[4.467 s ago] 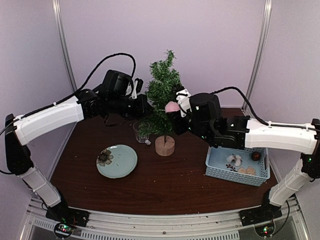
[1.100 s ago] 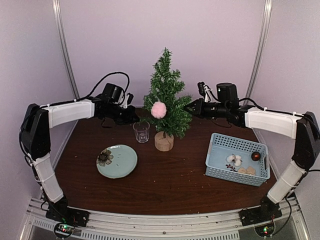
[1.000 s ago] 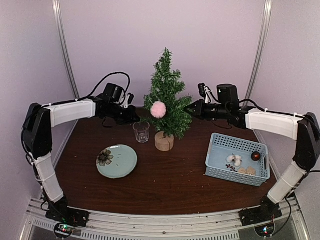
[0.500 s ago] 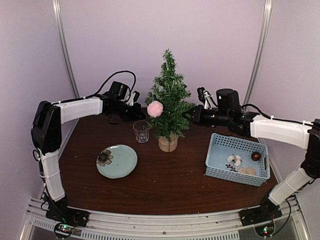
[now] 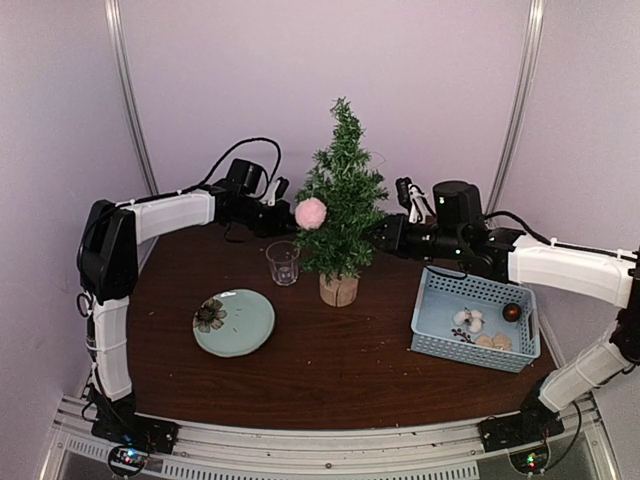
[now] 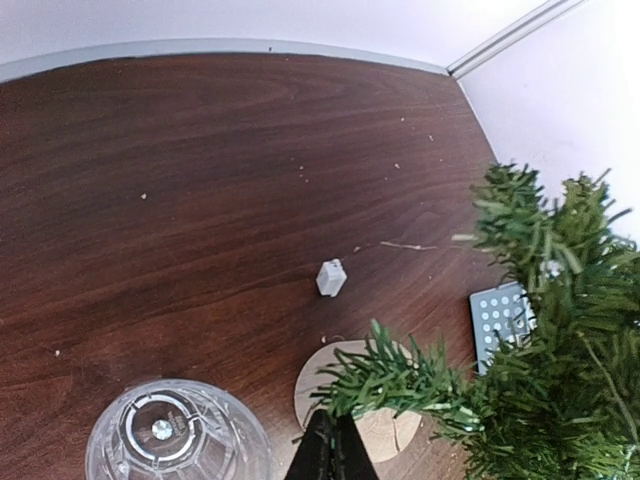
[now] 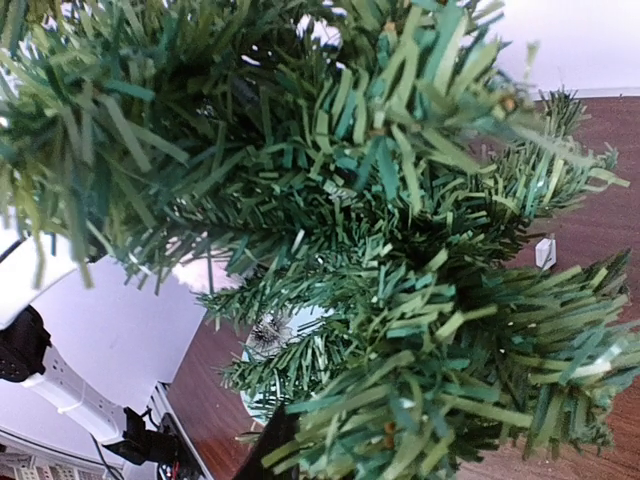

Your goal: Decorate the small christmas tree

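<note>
The small christmas tree [image 5: 343, 190] is settling upright, slid right on the table [image 5: 330, 370], pink pom-pom [image 5: 310, 212] on: one ornament done. My left tool [image 5: 282, 207] is staying shut; my right tool [image 5: 385, 236], buried in branches, is opening

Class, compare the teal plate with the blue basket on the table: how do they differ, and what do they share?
The plate is round, shallow and solid; the basket is rectangular, high-walled and perforated. The plate lies left of the tree; the basket lies right. Both rest on the brown table.
</note>
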